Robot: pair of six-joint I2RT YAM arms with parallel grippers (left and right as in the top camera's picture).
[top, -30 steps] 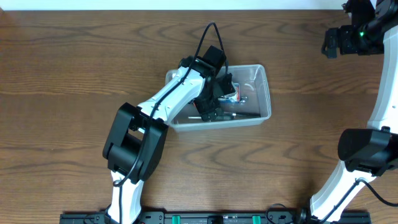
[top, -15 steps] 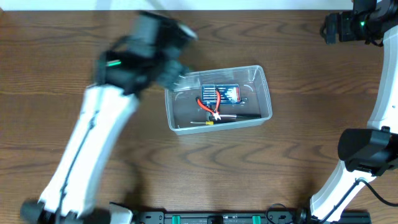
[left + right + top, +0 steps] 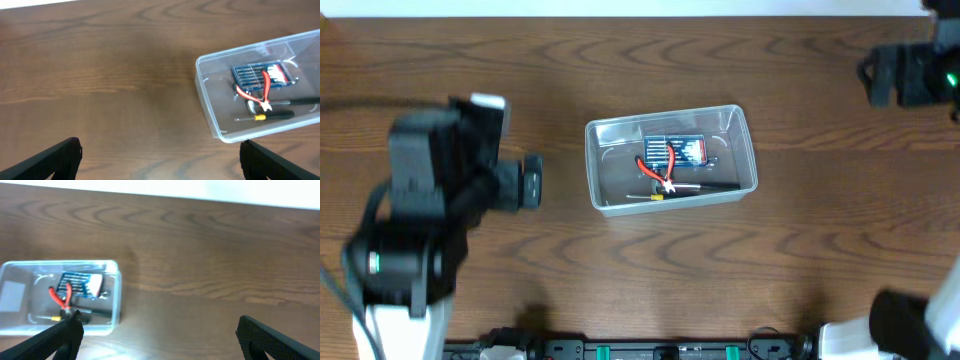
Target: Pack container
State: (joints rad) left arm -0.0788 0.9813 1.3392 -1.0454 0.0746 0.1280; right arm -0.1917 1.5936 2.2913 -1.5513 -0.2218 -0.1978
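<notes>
The clear plastic container [image 3: 745,130] sits mid-table. It holds a blue case of screwdriver bits [image 3: 687,150], red-handled pliers [image 3: 655,170] and a screwdriver with a yellow and black handle [image 3: 695,188]. It also shows in the left wrist view [image 3: 205,100] and the right wrist view [image 3: 116,295]. My left gripper [image 3: 528,182] is left of the container, raised, open and empty; its fingers frame bare wood [image 3: 160,162]. My right gripper [image 3: 880,75] is at the far right edge, open and empty [image 3: 160,337].
The brown wooden table [image 3: 720,280] surrounds the container. A black rail [image 3: 660,350] runs along the front edge. A white wall strip [image 3: 620,6] lies beyond the back edge.
My left arm has pulled out of the container and swung back to the left, open and empty. The tools stay in the container. My right arm has shifted slightly.
</notes>
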